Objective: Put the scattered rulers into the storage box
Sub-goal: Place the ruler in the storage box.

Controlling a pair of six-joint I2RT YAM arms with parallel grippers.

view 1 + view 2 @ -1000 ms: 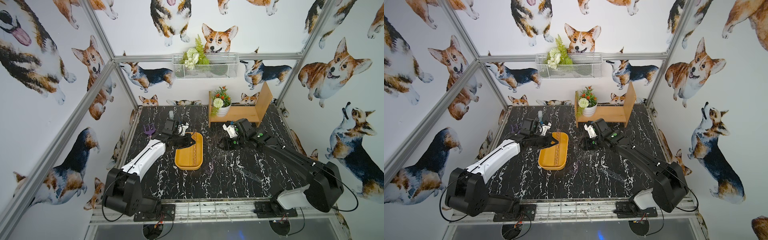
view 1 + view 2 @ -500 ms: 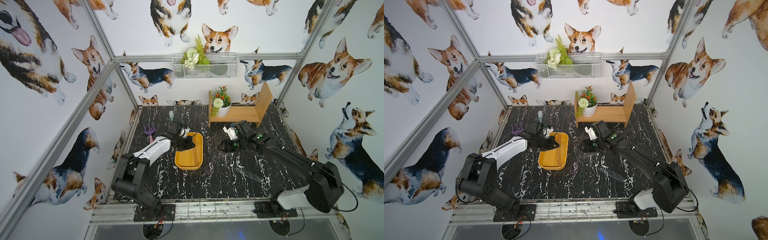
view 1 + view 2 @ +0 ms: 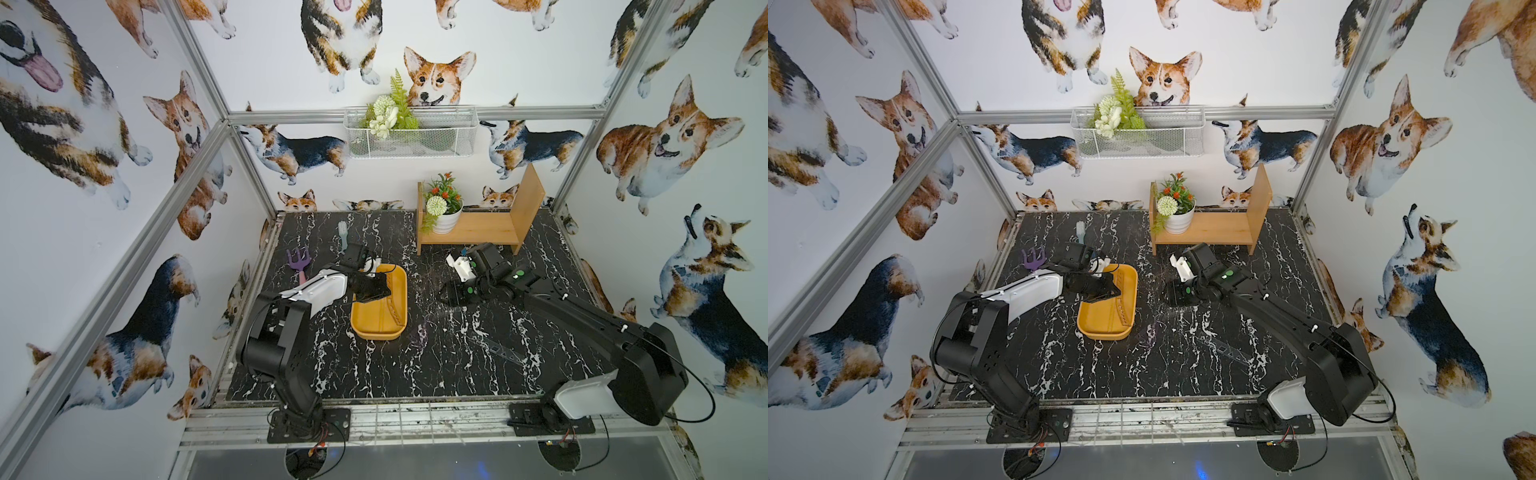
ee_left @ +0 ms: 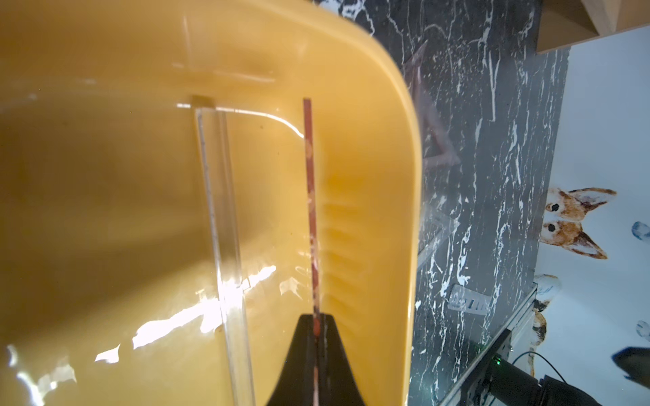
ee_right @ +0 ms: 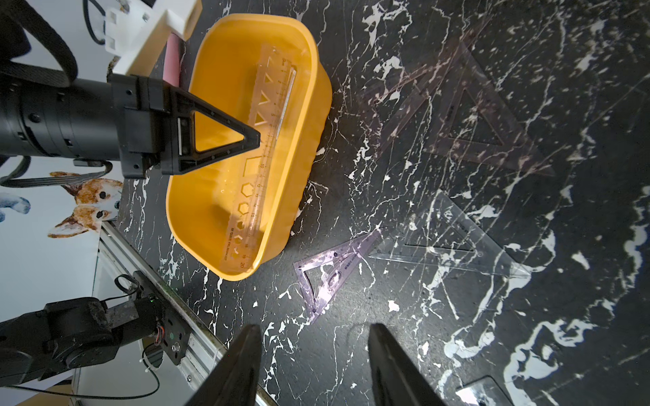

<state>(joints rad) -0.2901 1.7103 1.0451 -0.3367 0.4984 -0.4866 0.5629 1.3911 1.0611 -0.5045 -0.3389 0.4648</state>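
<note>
Pinching a straight ruler [image 5: 256, 197] inside the storage box [image 3: 372, 322], centre-left in both top views, the left gripper [image 5: 257, 140] looks ready to release; the right gripper [image 5: 313, 328], spread, hovers near set squares [image 5: 327, 277].

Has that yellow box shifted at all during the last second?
No. The storage box lies in the same spot as before, judged against the wooden shelf behind it in a top view.

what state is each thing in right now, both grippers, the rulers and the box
left gripper: shut on the straight ruler
straight ruler: held, inside the storage box
storage box: upright, ruler inside
right gripper: open, empty
purple set square: flat on the table, outside the box
clear set square: flat on the table, outside the box
</note>
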